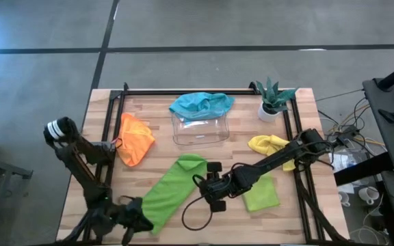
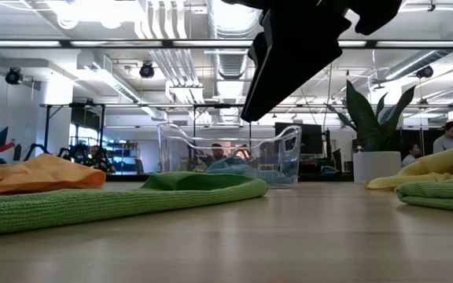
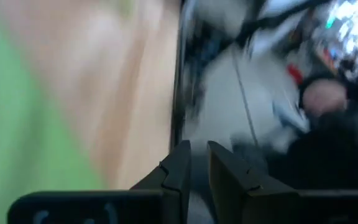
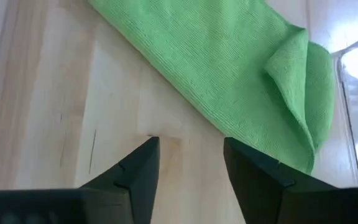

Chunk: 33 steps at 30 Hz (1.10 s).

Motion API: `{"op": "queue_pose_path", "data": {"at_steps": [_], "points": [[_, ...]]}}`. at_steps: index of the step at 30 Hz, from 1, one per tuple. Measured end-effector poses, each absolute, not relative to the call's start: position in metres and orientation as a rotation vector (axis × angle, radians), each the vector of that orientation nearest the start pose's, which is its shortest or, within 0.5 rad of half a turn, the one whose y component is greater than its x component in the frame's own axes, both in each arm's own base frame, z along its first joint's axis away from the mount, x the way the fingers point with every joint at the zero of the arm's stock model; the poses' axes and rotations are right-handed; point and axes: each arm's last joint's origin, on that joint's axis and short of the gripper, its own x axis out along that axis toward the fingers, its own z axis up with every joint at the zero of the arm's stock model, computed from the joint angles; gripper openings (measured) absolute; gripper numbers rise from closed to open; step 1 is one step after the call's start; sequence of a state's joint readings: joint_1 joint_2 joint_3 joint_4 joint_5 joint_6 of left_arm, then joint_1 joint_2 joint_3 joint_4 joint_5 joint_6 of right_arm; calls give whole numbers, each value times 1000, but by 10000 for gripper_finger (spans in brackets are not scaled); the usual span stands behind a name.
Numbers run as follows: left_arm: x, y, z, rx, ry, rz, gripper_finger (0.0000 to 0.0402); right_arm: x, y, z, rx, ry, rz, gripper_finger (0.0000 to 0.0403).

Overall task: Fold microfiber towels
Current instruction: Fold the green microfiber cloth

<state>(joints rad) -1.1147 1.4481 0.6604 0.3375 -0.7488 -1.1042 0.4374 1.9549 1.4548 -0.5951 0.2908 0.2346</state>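
Bench [image 1: 183,225] of pale wood carries everything here, and the biggest cloth on it is the long lime green towel [image 1: 172,191], stretched diagonally from near the middle toward the front left corner, with one corner near the tray flipped over on itself. A second, smaller lime green towel [image 1: 261,193] lies already folded just right of centre; the orange towel [image 1: 135,139] sits crumpled at the left, the teal towel [image 1: 201,104] is draped over the clear plastic tray [image 1: 200,130] at the back, and the yellow towel [image 1: 269,144] is bunched near the potted plant [image 1: 273,100]. Judging by this layout, the long green towel is the one in hand, partly folded and awaiting its next fold. The right end effector [image 4: 191,168] hovers with its jaws apart over bare wood just beside that towel's edge, holding nothing. The left end effector [image 3: 194,171] is at the front left corner by the towel's far end, fingers nearly together and seemingly empty. The next move likely calls for the right one to reach the towel's edge, pinch it, and carry it across evenly
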Motion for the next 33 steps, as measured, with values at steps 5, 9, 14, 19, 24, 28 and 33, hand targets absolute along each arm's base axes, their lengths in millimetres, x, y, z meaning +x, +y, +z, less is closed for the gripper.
{"op": "queue_pose_path", "data": {"at_steps": [5,9,14,19,24,28,33], "points": [[150,-234,217,-469,185,-69,38,364,151,197,-228,1112,-93,189],[169,-227,206,-430,192,0,38,360,136,199,-224,1159,-203,182],[191,-224,179,-451,293,-5,38,373,134,189,-96,1099,-54,144],[196,-225,154,-478,365,24,38,397,124,170,-57,979,19,50],[197,-228,137,-562,427,30,38,414,115,138,-76,963,-11,13],[197,-231,120,-612,521,10,38,433,108,132,-143,897,-113,9],[196,-233,100,-675,618,15,38,443,84,146,-273,880,-291,9]]}}
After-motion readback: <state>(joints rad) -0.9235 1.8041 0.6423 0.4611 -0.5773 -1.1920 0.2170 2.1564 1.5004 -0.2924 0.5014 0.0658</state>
